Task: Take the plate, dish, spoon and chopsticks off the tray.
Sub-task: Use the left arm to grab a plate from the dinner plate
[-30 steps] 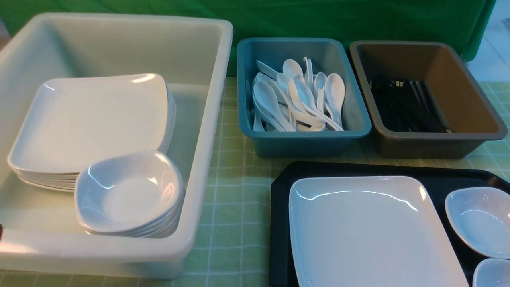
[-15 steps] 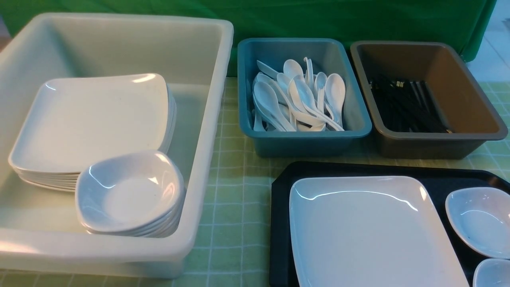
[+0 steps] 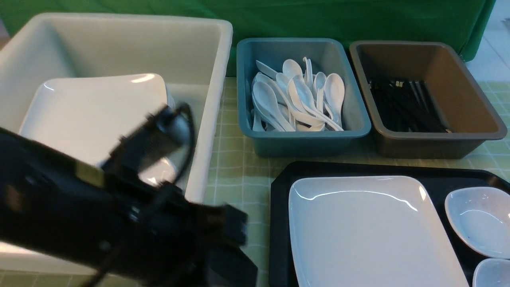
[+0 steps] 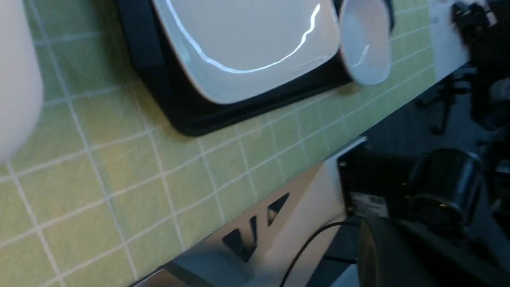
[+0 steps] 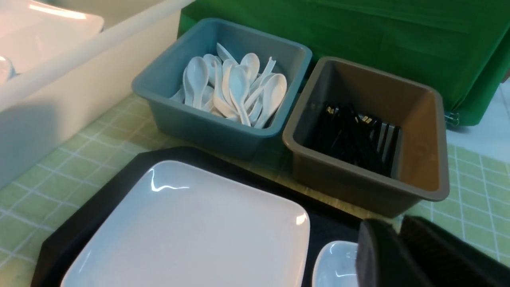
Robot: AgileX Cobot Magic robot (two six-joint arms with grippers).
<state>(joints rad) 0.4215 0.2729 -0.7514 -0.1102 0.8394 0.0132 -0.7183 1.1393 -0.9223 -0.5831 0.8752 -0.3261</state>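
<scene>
On the near right, the plate (image 3: 370, 231) lies flat on the tray (image 3: 279, 223), with the dish (image 3: 478, 219) just right of it. The left gripper (image 4: 406, 255) is closed, left of the tray. The right gripper (image 5: 402, 247) hovers near the dish; I cannot tell its gap.

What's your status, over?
Both empty: left gripper shut, right gripper unclear. On the tray: plate and dish, untouched. Nothing blocks the plate.

One tray (image 3: 358, 169), one loose plate (image 3: 366, 235), two loose dishes (image 3: 478, 221) (image 3: 492, 273), three bins (image 3: 119, 44) (image 3: 303, 145) (image 3: 438, 146), one plate stack (image 3: 91, 105)
</scene>
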